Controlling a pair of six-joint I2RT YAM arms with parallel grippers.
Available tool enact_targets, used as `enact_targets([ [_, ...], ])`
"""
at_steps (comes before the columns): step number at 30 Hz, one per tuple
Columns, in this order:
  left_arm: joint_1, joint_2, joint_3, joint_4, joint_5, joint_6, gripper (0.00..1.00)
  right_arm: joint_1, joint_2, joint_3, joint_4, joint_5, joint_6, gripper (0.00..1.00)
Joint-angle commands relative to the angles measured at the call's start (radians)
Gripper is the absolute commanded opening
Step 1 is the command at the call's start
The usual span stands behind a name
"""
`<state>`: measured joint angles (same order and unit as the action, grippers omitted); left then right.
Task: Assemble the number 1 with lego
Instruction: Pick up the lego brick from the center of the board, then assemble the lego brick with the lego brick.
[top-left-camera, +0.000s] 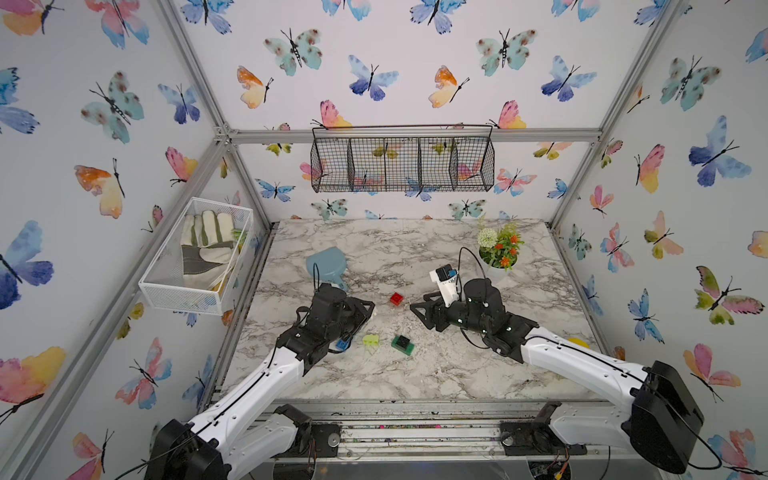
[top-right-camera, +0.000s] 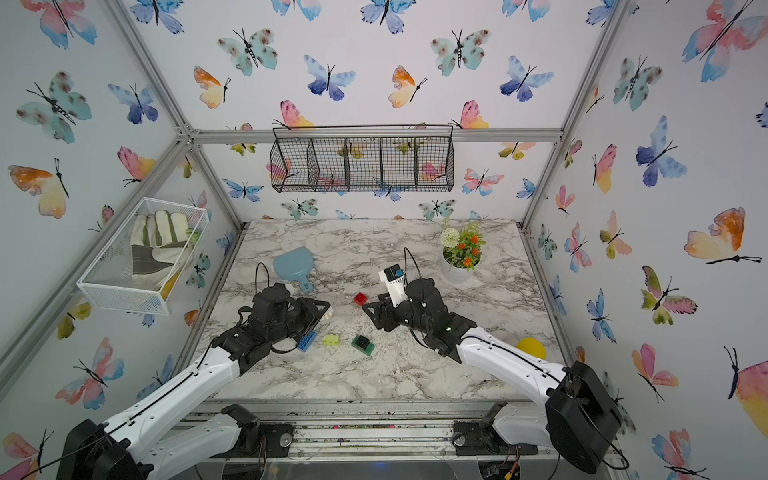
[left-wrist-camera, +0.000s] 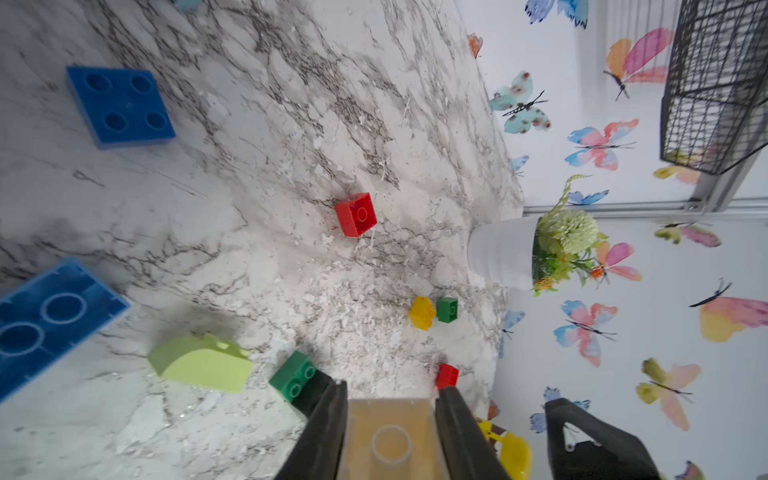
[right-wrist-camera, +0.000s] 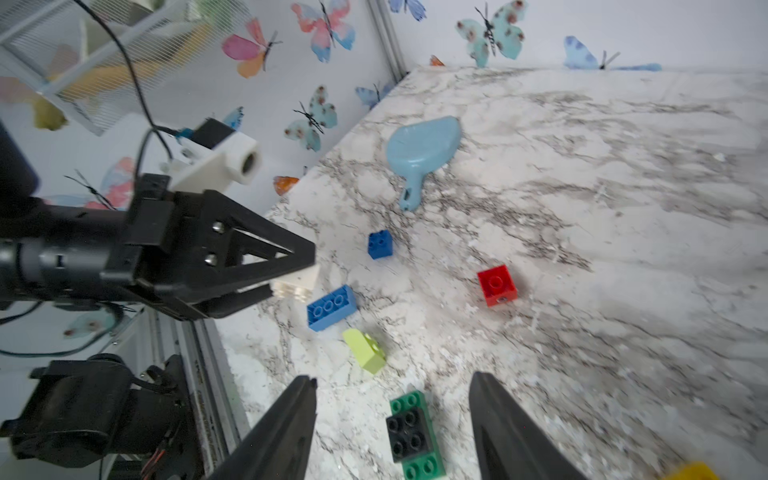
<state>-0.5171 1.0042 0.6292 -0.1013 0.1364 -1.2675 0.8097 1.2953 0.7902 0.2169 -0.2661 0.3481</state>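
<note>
My left gripper (left-wrist-camera: 390, 388) is shut on a pale white brick (left-wrist-camera: 388, 440), studs facing down, held well above the marble table; the right wrist view shows that brick (right-wrist-camera: 297, 284) at its fingertips. My right gripper (right-wrist-camera: 392, 380) stands open over a black brick stacked on a green oblong one (right-wrist-camera: 411, 432), touching nothing. Loose on the table lie a lime brick (top-left-camera: 370, 340), a blue oblong brick (right-wrist-camera: 331, 307), a small blue brick (right-wrist-camera: 380, 244) and a red brick (top-left-camera: 396, 299). Both grippers, left (top-left-camera: 371, 307) and right (top-left-camera: 417, 302), face each other across the red brick.
A pale blue scoop (top-left-camera: 326, 262) lies at the back left. A white flower pot (top-left-camera: 496, 257) stands at the back right. Small yellow (left-wrist-camera: 422, 312), green (left-wrist-camera: 447, 309) and red (left-wrist-camera: 447, 375) bricks lie beneath my right arm. A yellow rounded object (top-right-camera: 531, 348) sits near the right edge.
</note>
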Motion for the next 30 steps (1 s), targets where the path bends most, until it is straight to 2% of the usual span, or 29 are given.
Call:
enact_targets([
  [1,0.003,-0.032,-0.030,0.157,0.020,-0.225,0.22,0.030,0.074,0.046,0.104,-0.129,0.028,0.65],
  [5,0.002,-0.061,-0.050,0.181,-0.013,-0.333,0.16,0.069,0.162,0.113,0.098,-0.132,0.074,0.67],
  [10,0.002,-0.071,-0.069,0.210,-0.038,-0.420,0.16,0.121,0.221,0.135,0.198,-0.084,0.114,0.69],
  [19,0.003,-0.051,-0.052,0.234,-0.055,-0.464,0.17,0.135,0.325,0.193,0.305,-0.036,0.191,0.68],
  [30,0.001,-0.055,-0.045,0.217,-0.073,-0.478,0.17,0.141,0.429,0.295,0.274,0.029,0.180,0.57],
])
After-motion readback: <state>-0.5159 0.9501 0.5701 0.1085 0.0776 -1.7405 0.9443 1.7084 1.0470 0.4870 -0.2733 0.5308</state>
